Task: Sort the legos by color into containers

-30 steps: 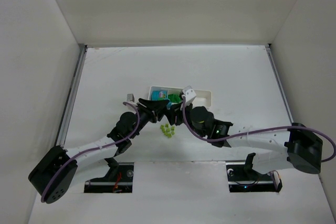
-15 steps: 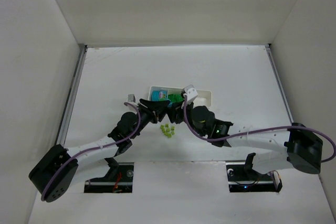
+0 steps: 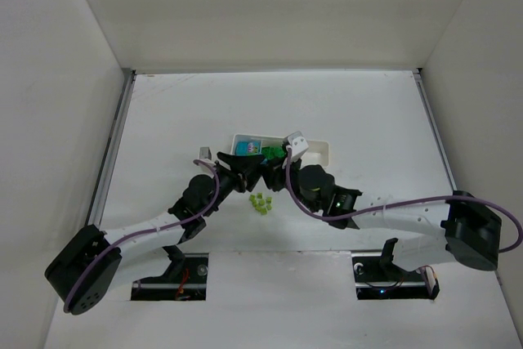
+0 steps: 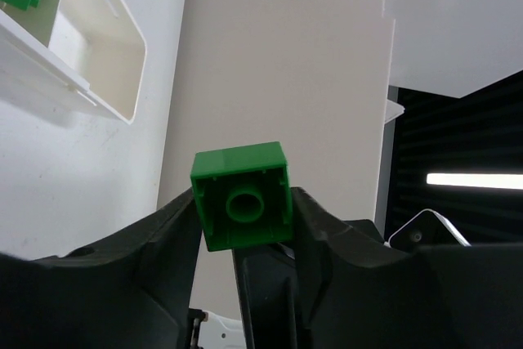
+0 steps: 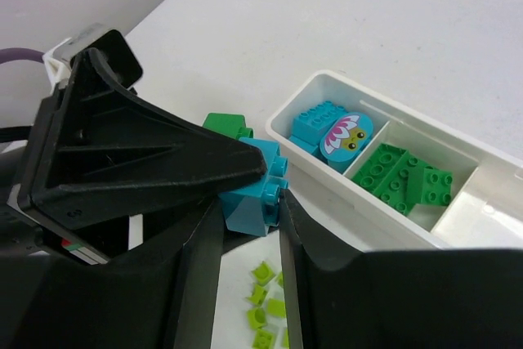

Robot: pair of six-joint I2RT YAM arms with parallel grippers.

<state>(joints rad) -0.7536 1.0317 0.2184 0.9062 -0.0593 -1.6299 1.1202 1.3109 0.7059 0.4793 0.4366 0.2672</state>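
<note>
White walls (image 3: 270,6) are closing in a white tabletop (image 3: 368,112) on 3 sides. A long white tray (image 3: 320,149) is lying near the middle of the tabletop, its long side running parallel to the far edge. Thin dividers are splitting it into 3 compartments. In the right wrist view, the compartment toward the left edge is holding cyan bricks (image 5: 315,124) and a round cyan piece (image 5: 346,135) printed with a pink-and-white face. The middle compartment is holding dark green bricks (image 5: 400,177). Small yellow-green pieces (image 3: 261,202) are lying loose in a cluster on the tabletop, just on the near side of the tray.

The left hand (image 4: 245,222) is letting go of a dark green brick (image 4: 243,195) between its 2 fingers, which are opening. The brick's hollow underside is facing the wrist camera. The right hand (image 5: 249,230) is pinching a cyan brick (image 5: 252,192), with its fingers closed against the brick. Both hands are hanging close together between the tray and the loose cluster, and both arms are reaching in from the near edge.
</note>
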